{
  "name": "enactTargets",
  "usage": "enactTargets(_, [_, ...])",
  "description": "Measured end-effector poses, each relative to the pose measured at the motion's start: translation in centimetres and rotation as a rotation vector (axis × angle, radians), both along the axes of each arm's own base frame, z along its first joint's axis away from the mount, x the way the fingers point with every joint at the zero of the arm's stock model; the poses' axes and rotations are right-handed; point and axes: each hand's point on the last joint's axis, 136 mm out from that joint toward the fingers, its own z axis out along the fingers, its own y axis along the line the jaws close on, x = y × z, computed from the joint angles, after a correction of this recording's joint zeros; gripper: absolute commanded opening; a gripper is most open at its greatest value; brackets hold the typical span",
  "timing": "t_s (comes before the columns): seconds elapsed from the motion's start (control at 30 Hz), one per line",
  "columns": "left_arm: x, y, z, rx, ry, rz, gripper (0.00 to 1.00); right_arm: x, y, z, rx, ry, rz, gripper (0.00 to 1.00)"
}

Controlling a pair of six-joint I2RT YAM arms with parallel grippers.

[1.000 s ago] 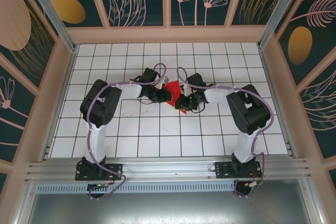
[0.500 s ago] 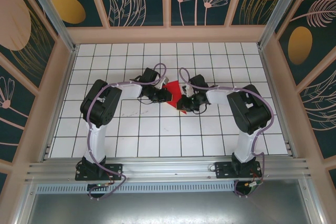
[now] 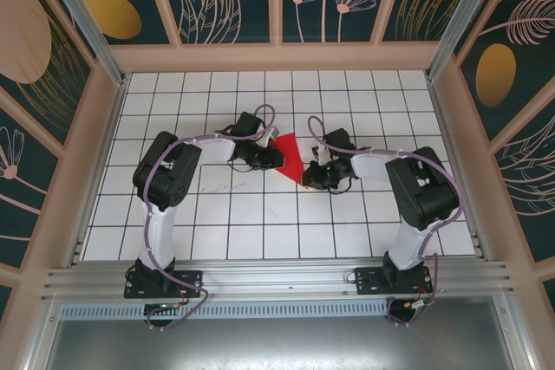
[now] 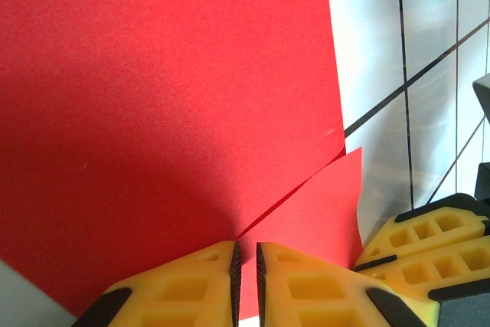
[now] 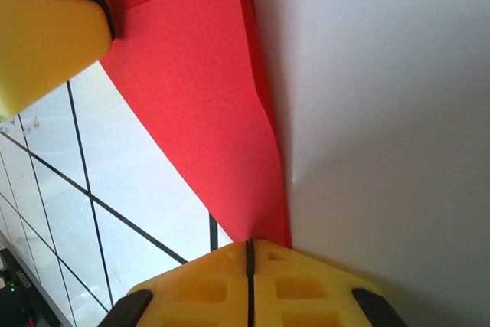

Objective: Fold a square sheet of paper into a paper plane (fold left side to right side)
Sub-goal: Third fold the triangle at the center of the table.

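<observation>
The paper [image 3: 290, 155] is lying mid-tabletop [image 3: 260, 231] between the two arms. It is partly folded: one flap is lying over the sheet along a slanted crease. It is not looking like a dart yet, so most creases are probably still to make.

The left gripper [image 4: 246, 266] is resting on the paper at that crease, its jaws nearly together. Whether it is nipping the sheet is unclear. The right gripper [image 5: 249, 262] is closed, and the paper's corner is running into its jaw line, but it seems to be sliding over the paper, pressing the fold down.

Counting: one paper, two grippers.
</observation>
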Motion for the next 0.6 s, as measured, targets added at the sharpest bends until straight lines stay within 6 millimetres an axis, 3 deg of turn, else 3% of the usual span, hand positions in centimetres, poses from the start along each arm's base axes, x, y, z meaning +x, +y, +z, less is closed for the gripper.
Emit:
enactTargets(0.23, [0.0, 0.0, 0.0, 0.003, 0.0, 0.001, 0.18, -1.0, -1.7, 0.4, -0.058, 0.03, -0.01, 0.05])
enactTargets(0.33, [0.0, 0.0, 0.0, 0.003, 0.0, 0.001, 0.18, -0.9, -2.2, 1.7, -0.06, 0.013, -0.016, 0.04])
enactTargets(0.47, [0.0, 0.0, 0.0, 0.004, 0.0, 0.001, 0.18, 0.4, -0.9, 4.3, 0.003, -0.054, -0.006, 0.03])
enactTargets(0.6, [0.0, 0.0, 0.0, 0.006, 0.001, 0.002, 0.18, 1.5, 0.6, 4.6, 0.037, -0.072, 0.005, 0.02])
